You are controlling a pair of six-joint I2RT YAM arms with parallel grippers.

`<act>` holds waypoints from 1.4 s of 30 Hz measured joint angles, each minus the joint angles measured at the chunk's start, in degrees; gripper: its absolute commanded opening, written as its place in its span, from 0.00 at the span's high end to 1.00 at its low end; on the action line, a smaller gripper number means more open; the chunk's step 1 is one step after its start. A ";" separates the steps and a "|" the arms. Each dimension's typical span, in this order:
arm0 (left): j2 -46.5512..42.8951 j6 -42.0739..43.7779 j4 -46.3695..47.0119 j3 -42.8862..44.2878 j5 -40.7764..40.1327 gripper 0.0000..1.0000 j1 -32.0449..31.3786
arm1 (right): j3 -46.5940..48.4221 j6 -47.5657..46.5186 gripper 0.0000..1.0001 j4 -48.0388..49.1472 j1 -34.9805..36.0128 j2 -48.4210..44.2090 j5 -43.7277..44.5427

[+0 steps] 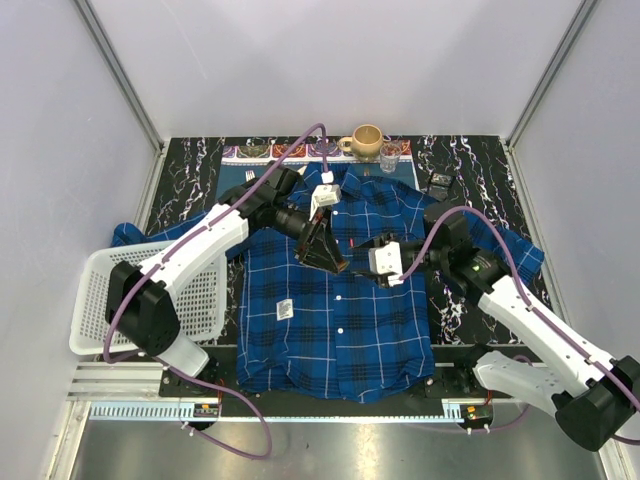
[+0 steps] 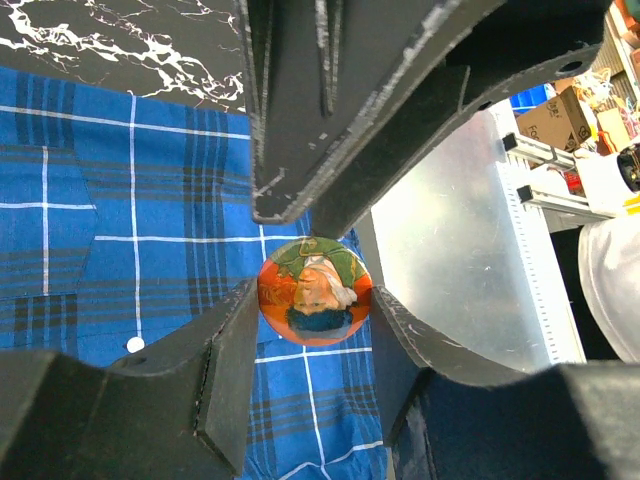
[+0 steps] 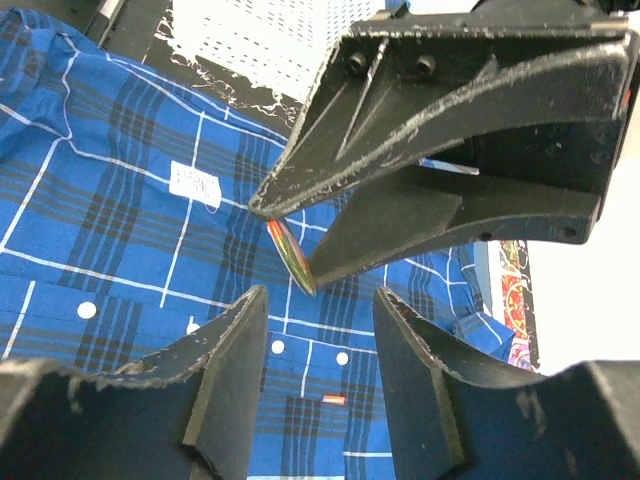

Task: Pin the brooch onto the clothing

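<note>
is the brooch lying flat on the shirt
No, the left tool holds the brooch by its rim, with the shirt behind it.

Black marbled table, blue plaid shirt spread out, white basket

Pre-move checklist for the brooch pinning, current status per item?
1. Brooch held by left hand: ok, pinched across its rim.
2. Right hand empty: ok, open, nothing in it.
3. Right hand near brooch: ok, brooch sits just ahead of it.
4. Shirt spread out under both hands: ok.
5. Pin clasp open: cannot tell, back of brooch hidden.
6. Brooch touching shirt: cannot tell.
</note>
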 measured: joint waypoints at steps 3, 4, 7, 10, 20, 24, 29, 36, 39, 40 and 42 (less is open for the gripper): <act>0.57 -0.13 -0.09 0.00 0.17 0.71 0.00 | 0.17 -0.87 0.48 -0.04 0.81 0.07 -0.09; 0.63 -0.13 -0.11 0.00 0.22 0.71 0.00 | 0.17 -1.03 0.49 -0.07 0.92 0.09 -0.11; 0.90 -0.20 -0.26 0.00 0.37 0.71 0.00 | 0.85 -1.36 0.51 -0.61 1.40 0.90 -0.15; 1.27 -0.35 -0.46 0.02 0.55 0.71 0.00 | 1.38 -1.57 0.52 -0.70 2.12 1.57 -0.13; 1.57 -0.61 -0.85 0.22 1.42 0.72 0.00 | 1.46 -2.54 0.70 -1.14 3.26 3.61 -0.11; 1.57 -0.61 -0.87 0.22 1.60 0.69 0.00 | 1.66 -3.43 0.99 -1.99 3.69 4.02 -0.09; 1.57 -1.55 -1.36 0.48 1.99 0.37 0.44 | 2.64 -2.71 1.00 -2.82 3.89 4.68 0.46; -2.01 -9.90 8.20 0.52 -0.52 0.21 7.65 | 11.56 17.44 1.00 0.46 1.64 9.94 7.26; -8.04 -18.53 20.76 -3.08 -3.58 0.21 13.40 | 16.87 29.83 1.00 3.28 -2.69 12.90 8.09; -10.38 -21.09 25.16 -4.33 -4.98 0.21 14.78 | 18.01 33.92 1.00 4.39 -4.20 13.40 8.13; -14.23 -24.74 31.93 -6.25 -8.28 0.22 15.45 | 19.50 43.17 1.00 6.99 -6.56 14.01 8.11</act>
